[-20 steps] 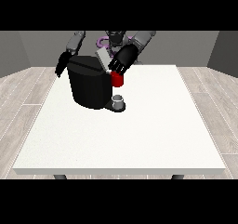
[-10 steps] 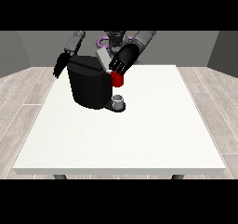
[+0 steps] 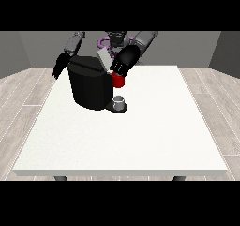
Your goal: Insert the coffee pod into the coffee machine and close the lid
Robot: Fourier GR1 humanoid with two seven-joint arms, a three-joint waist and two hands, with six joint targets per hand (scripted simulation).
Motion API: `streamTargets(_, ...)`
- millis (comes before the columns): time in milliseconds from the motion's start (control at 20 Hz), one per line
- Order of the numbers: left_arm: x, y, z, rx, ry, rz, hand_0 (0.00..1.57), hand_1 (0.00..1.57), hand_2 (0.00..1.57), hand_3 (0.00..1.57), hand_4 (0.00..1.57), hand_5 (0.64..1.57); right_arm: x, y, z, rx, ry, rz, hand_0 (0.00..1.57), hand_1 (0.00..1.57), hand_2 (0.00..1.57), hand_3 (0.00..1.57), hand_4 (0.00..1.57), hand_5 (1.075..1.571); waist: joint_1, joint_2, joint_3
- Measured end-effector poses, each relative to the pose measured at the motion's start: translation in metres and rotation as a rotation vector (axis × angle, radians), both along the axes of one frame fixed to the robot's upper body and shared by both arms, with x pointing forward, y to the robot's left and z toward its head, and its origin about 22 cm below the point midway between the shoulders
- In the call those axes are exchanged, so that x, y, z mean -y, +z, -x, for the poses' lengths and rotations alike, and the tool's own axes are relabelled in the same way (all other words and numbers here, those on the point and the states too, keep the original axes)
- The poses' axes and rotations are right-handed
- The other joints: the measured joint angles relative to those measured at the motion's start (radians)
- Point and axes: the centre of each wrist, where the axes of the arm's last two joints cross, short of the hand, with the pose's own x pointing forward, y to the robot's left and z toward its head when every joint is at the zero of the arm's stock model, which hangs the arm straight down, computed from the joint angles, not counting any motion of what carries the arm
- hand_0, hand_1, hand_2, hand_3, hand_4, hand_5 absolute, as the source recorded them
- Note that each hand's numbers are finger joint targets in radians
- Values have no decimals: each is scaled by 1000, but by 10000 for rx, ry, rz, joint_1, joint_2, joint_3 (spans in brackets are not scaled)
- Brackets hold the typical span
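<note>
Black coffee machine [image 3: 91,86] near the far left corner of the white surface [image 3: 140,136], lid [image 3: 104,58] tilted up, presumably to receive the pod; red thing at the machine [image 3: 118,80]; grey thing [image 3: 119,101] at its base, not identifiable as the pod; pod's position not discernible. Hand at the view's right [image 3: 124,63] reaching over the red thing, fingers' state impossible to tell. Hand at the view's left [image 3: 59,67] hanging beside the machine, fingers straight down, holding nothing.

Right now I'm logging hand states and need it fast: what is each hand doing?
Hand at the view's right: at the coffee machine, above a red thing at the machine; grip cannot be told.
Hand at the view's left: hangs beside the machine, holding nothing.
</note>
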Motion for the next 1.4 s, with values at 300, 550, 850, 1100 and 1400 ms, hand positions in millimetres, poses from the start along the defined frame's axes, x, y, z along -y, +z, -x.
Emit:
streamTargets(300, -11, 2, 1, 331, 67, -333, 1115, 1115, 1136, 1016, 0, 1571, 2, 6, 0, 245, 30, 61, 0, 0, 0, 0, 0, 1571, -129, 187, 15)
streamTargets(550, -12, -8, -1, 485, 110, -80, 1150, 1150, 1145, 953, 0, 1571, 8, 5, 1, 103, -8, 48, 0, 0, 0, 0, 0, 1571, -148, 174, 14)
streamTargets(850, -16, 6, 0, 996, -174, 168, 1212, 1212, 1186, 971, 0, 1571, -5, 11, -1, 349, 46, 41, 0, 0, 0, 0, 61, 1571, -210, 426, 3)
streamTargets(1100, -19, 9, 1, 1350, -233, 46, 1222, 1222, 1174, 886, 0, 1571, -8, 16, -1, 367, 93, 18, 0, 0, 0, 0, 99, 1571, -280, 497, 20)
streamTargets(1400, -25, 20, 4, 1797, -284, -476, 815, 815, 912, 662, 0, 1571, -10, 17, -1, 452, 109, 313, 0, 0, 0, 0, 147, 1571, -382, 691, 17)
